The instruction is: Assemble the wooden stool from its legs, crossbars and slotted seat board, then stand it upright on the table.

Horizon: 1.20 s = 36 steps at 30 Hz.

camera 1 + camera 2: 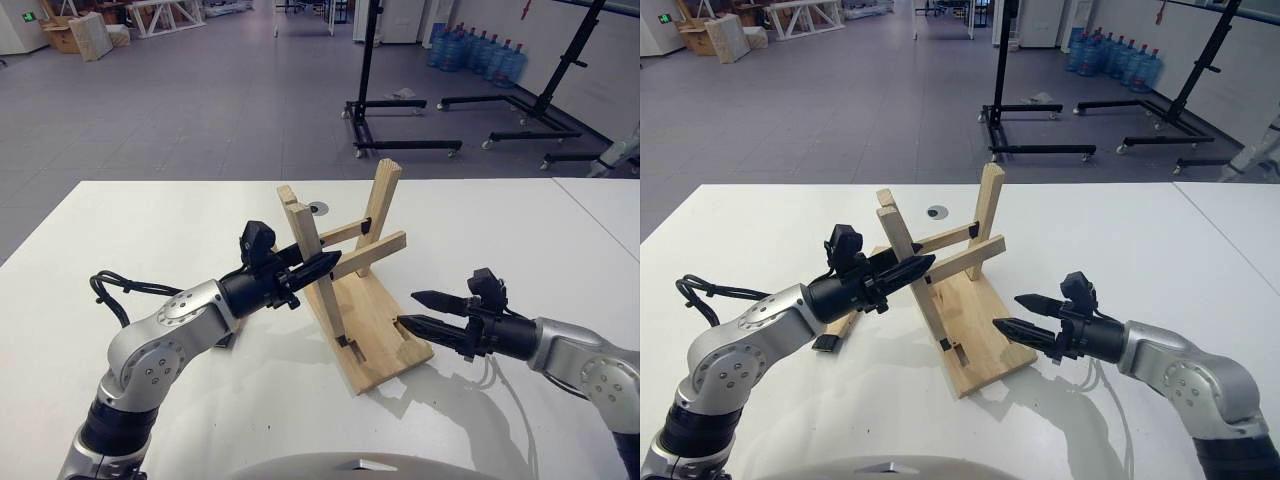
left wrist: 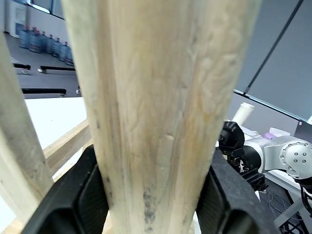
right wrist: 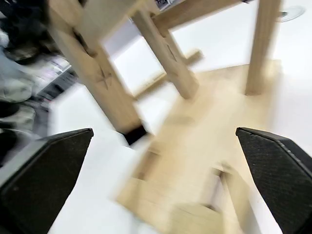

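The slotted seat board (image 1: 375,325) lies flat on the white table (image 1: 150,230). Three legs stand tilted over it: the near leg (image 1: 310,250), one behind it and the far leg (image 1: 381,210); one crossbar joins the two back legs, and the near leg's crossbar has a free end. My left gripper (image 1: 320,265) is shut on the near leg about halfway up; in the left wrist view its black fingers (image 2: 83,195) press both sides of the leg (image 2: 156,112). My right gripper (image 1: 407,308) hangs open just right of the board's near right edge, touching nothing. In the right wrist view the board (image 3: 195,146) lies between its fingers (image 3: 44,165).
A loose wooden piece with a black end (image 1: 830,335) lies on the table under my left arm. A small round disc (image 1: 318,208) sits behind the stool. A black cable (image 1: 120,290) loops by my left arm. Black metal stands (image 1: 400,110) are on the floor beyond the table.
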Tool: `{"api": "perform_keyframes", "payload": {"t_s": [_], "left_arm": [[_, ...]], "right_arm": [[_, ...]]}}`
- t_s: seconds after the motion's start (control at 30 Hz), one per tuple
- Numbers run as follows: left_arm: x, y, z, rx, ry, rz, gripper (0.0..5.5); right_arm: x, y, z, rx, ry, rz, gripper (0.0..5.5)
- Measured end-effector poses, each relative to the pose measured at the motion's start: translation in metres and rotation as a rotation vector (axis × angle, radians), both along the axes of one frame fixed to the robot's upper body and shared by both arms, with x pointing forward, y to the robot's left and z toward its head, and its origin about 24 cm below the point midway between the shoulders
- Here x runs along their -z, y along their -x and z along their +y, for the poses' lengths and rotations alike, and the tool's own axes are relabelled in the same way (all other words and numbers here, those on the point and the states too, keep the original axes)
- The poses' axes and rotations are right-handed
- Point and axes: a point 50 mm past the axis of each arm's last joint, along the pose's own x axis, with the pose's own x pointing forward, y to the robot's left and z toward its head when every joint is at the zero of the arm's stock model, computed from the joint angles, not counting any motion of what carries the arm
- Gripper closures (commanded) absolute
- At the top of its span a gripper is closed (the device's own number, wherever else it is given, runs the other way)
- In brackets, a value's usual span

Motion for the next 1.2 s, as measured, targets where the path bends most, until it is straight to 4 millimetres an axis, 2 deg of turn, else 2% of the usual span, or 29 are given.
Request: {"api": "perform_keyframes", "payload": {"t_s": [0.07, 0.13, 0.2, 0.27, 0.37, 0.53, 0.67, 0.83, 1.0, 1.2], "left_arm": [[0.002, 0.0, -0.001, 0.006, 0.016, 0.008, 3.4], [0.003, -0.002, -0.001, 0.003, 0.033, 0.023, 3.4], [0.001, -0.001, 0.0, 0.021, 0.06, 0.029, 3.4], [0.002, -0.001, -0.001, 0.04, 0.07, 0.039, 3.4], [0.003, -0.001, -0.002, 0.052, 0.08, 0.05, 3.4], [0.005, -0.004, -0.002, 0.049, 0.11, 0.065, 3.4], [0.005, -0.004, -0.006, 0.056, 0.12, 0.059, 3.4], [0.008, -0.005, -0.01, 0.058, 0.115, 0.058, 3.4], [0.01, -0.004, -0.009, 0.065, 0.1, 0.047, 3.4], [0.008, -0.005, -0.003, 0.047, 0.093, 0.035, 3.4]], "right_arm": [[0.001, -0.011, -0.012, 0.068, 0.103, -0.041, 0.1], [-0.012, -0.026, -0.027, 0.113, 0.188, -0.124, 0.1], [-0.025, -0.032, -0.045, 0.108, 0.347, -0.195, 0.1], [-0.031, -0.031, -0.053, 0.053, 0.456, -0.233, 0.1], [-0.02, -0.018, -0.058, -0.13, 0.601, -0.208, 0.1], [-0.001, 0.009, -0.062, -0.351, 0.602, -0.092, 0.1], [0.008, 0.018, -0.056, -0.413, 0.557, -0.048, 0.1], [0.039, 0.018, -0.029, -0.412, 0.505, -0.063, 0.1], [0.051, 0.006, -0.004, -0.388, 0.488, -0.175, 0.1], [0.055, 0.007, 0.012, -0.392, 0.461, -0.197, 0.1]]}}
